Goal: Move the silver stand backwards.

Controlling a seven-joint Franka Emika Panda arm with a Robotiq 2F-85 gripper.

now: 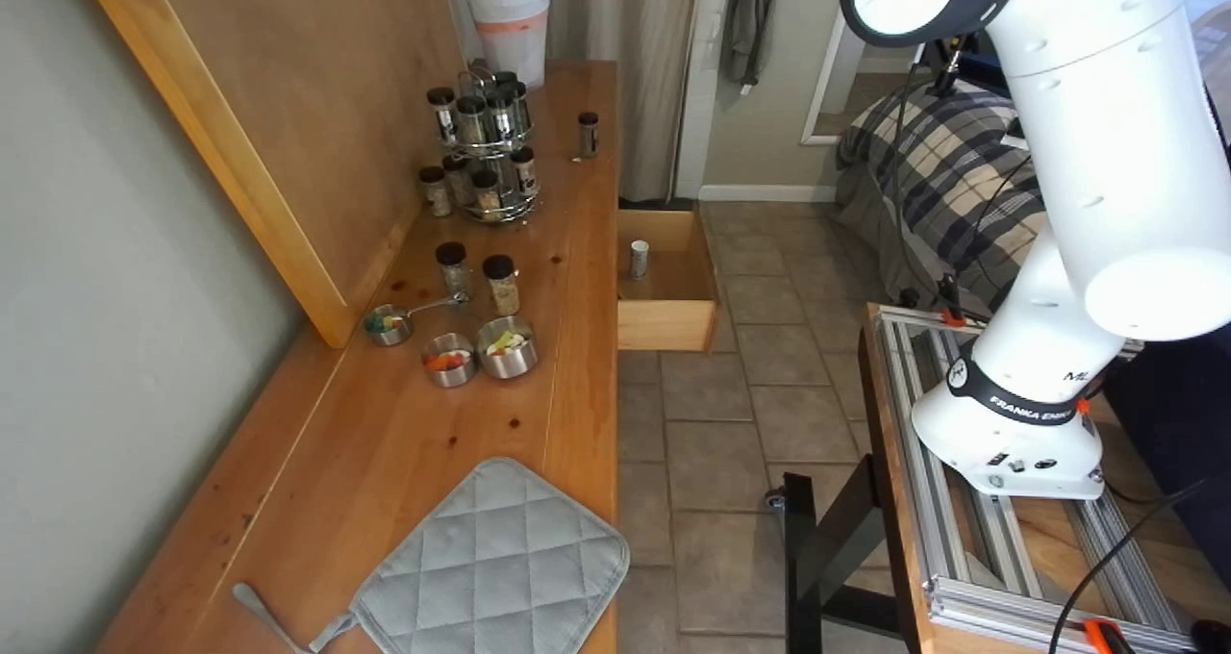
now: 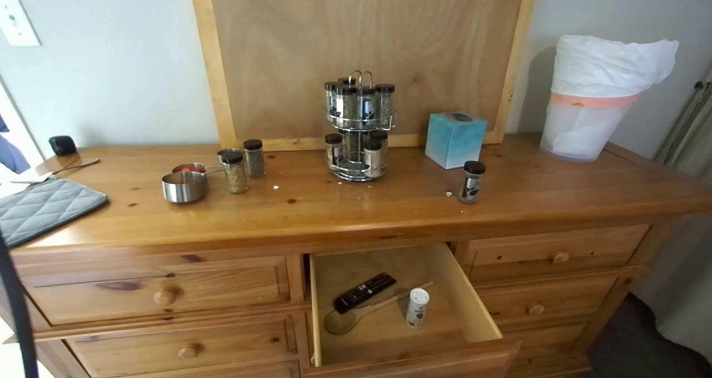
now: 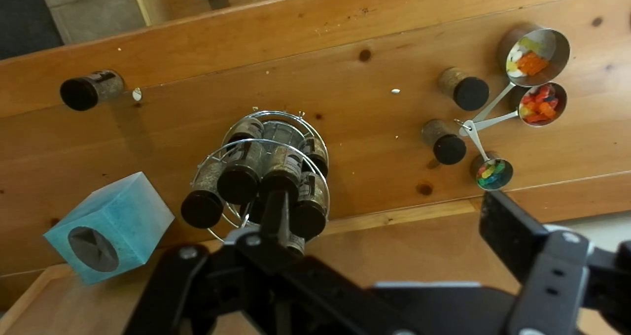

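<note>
The silver stand is a two-tier round wire rack holding several black-capped spice jars. It stands upright on the wooden dresser in both exterior views (image 1: 500,215) (image 2: 359,128), close to the wooden board at the back. In the wrist view the stand (image 3: 256,141) is seen from above, left of the middle. My gripper (image 3: 384,197) is open, with nothing between its fingers. Its left finger overlaps the stand's jars in the picture; whether it touches them I cannot tell. Its right finger is near the smallest measuring cup in the picture. The gripper is out of view in both exterior views.
A blue tissue box (image 2: 456,140) and a loose jar (image 2: 471,182) are on one side of the stand. Two jars (image 2: 235,173) and measuring cups (image 2: 184,188) are on the other. A wooden board (image 2: 367,44) stands behind. A drawer (image 2: 473,306) is open below.
</note>
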